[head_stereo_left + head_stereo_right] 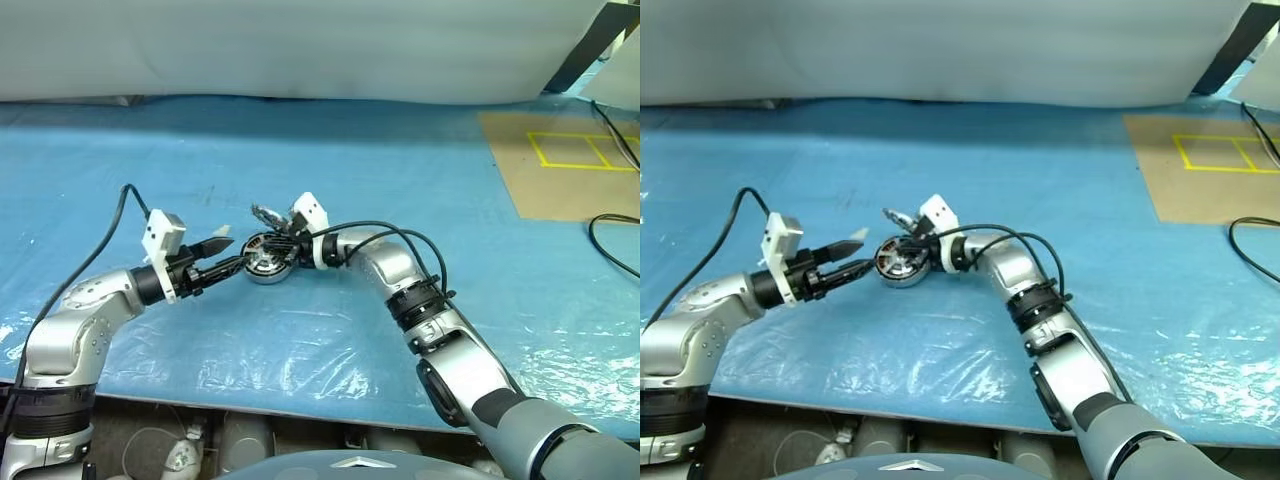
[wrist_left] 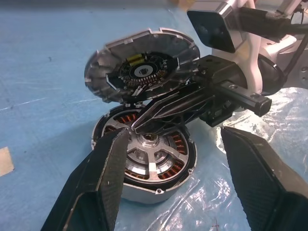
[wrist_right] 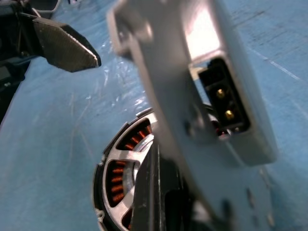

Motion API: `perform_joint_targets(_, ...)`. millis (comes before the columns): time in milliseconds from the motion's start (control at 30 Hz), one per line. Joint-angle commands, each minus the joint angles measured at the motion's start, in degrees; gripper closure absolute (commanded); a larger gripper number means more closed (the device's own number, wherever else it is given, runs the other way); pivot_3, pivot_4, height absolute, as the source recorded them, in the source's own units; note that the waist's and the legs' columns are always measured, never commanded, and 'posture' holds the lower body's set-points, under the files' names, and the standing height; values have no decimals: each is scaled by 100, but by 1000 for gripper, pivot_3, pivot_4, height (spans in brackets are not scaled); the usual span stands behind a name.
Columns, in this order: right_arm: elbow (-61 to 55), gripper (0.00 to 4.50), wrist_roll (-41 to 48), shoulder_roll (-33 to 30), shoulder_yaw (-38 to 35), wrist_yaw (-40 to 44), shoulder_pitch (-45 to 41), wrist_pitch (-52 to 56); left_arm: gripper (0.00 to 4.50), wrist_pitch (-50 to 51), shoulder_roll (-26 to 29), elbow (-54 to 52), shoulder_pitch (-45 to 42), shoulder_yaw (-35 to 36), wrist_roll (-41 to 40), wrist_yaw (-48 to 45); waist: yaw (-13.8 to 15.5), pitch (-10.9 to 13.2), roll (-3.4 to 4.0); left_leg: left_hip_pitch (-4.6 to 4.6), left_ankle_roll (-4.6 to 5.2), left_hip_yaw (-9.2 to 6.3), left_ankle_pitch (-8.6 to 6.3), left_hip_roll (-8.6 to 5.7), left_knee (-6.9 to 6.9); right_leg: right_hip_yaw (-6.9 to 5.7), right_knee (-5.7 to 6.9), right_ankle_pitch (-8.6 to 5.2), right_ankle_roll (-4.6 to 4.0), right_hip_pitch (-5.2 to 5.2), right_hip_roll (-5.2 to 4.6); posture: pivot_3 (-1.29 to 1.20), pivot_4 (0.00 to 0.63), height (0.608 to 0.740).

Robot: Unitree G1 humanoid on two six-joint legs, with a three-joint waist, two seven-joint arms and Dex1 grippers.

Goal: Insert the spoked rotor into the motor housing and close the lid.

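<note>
A blue plastic sheet [image 1: 330,170] is spread over the work surface, with a white wall along the top of the head views and a brown board marked with yellow tape [image 1: 570,165] in the upper right corner. A black cable [image 1: 612,250] is seen curling at the right edge.

Near the middle of the head views, slightly left of centre, the motor housing [image 1: 268,266] is set on the sheet. In the left wrist view the spoked rotor [image 2: 153,160] is seen already seated inside it (copper windings show between the spokes). The lid [image 2: 142,67] is stood up, tilted open above the housing and joined to its far rim, its ribbed inner face turned toward the left wrist camera.

The right gripper [image 2: 137,127] is reached in from the right of the frame, its fingers pressed together into one dark wedge. The wedge is laid across the top of the housing beneath the raised lid, with its tip over the rotor close to the hub; whether it is touching the rotor cannot be told.

The left gripper [image 1: 225,250] is held just left of the housing, pointed toward it, with its fingers [image 2: 103,178] spread apart and nothing between them. In the left wrist view the housing is framed between the two fingers, just beyond their tips.
</note>
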Motion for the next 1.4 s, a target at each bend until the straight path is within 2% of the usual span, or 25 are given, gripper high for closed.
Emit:
perform_joint_targets(33,152,4500,-406,-110,299,51,229,-64,1294,-168,92,51,-181,-18,14,13,-23,0,0,14,0,0,0,2,-1,0,-2,0,0,14,-1,0,150,740)
perform_joint_targets(100,149,4500,-499,-139,322,30,228,-117,1294,-214,93,134,-254,-48,41,19,-33,0,0,48,0,0,-1,7,-6,2,-14,-2,-3,46,-4,0,150,740)
perform_joint_targets(233,115,4500,-636,-186,342,59,195,-246,1294,-368,65,334,-372,-93,142,46,-41,-1,2,57,2,2,0,6,-4,8,-14,-16,-25,52,-14,0,150,740)
perform_joint_targets(300,-127,4500,-324,-150,68,199,197,-129,1294,-453,25,397,-421,-88,155,100,-39,-1,2,56,2,3,0,6,-3,8,-14,-15,-25,51,-15,0,150,740)
perform_joint_targets(367,-537,4500,430,-105,-557,464,152,256,1294,-506,-17,465,-494,-77,149,176,-26,0,2,53,2,3,0,6,-3,7,-14,-15,-24,50,-14,0,150,740)
perform_joint_targets(467,-1256,4500,1262,-492,-995,1211,269,1048,1294,-345,-35,535,-584,-21,-6,229,12,1,3,32,4,2,0,6,-3,6,-14,-1,-2,37,-14,0,150,740)
perform_joint_targets(600,-1804,4500,1474,-1209,-987,1696,629,1495,1294,-377,-11,539,-562,-54,-3,240,92,0,2,22,21,1,11,6,-4,1,-16,0,1,30,-7,0,150,740)
perform_joint_targets(767,-1497,4500,1621,-1384,-1636,1305,479,1427,1294,-516,-84,620,-575,-9,30,349,77,2,5,16,4,3,1,6,-5,5,-9,3,-6,11,13,0,150,740)
perform_joint_targets(867,-803,4500,1514,-952,-2082,441,-11,974,1294,-609,-136,652,-613,-21,49,405,58,2,6,16,4,6,1,7,3,7,-9,5,-10,10,11,0,150,740)
perform_joint_targets(967,-365,4500,1408,-560,-2185,31,-405,661,1294,-818,-238,754,-747,73,76,543,55,3,7,16,4,9,1,8,8,10,-7,-9,-36,9,11,0,150,740)
perform_joint_targets(1067,-135,4500,1228,-207,-1955,-40,-604,407,1294,-846,-278,850,-924,228,-25,706,61,3,6,13,5,9,2,8,8,8,-7,-7,-35,9,10,0,150,740)
perform_joint_targets(1167,-217,4500,1059,17,-1488,152,-563,603,1294,-867,-236,940,-984,316,-32,748,64,3,6,1,19,7,11,7,1,5,-12,6,-13,2,11,0,150,740)
perform_joint_targets(1400,-655,4500,358,-61,-199,611,117,431,1294,-861,-213,898,-917,440,-24,820,91,2,5,-37,17,0,10,7,9,-5,-15,7,-10,-21,11,0,150,740)
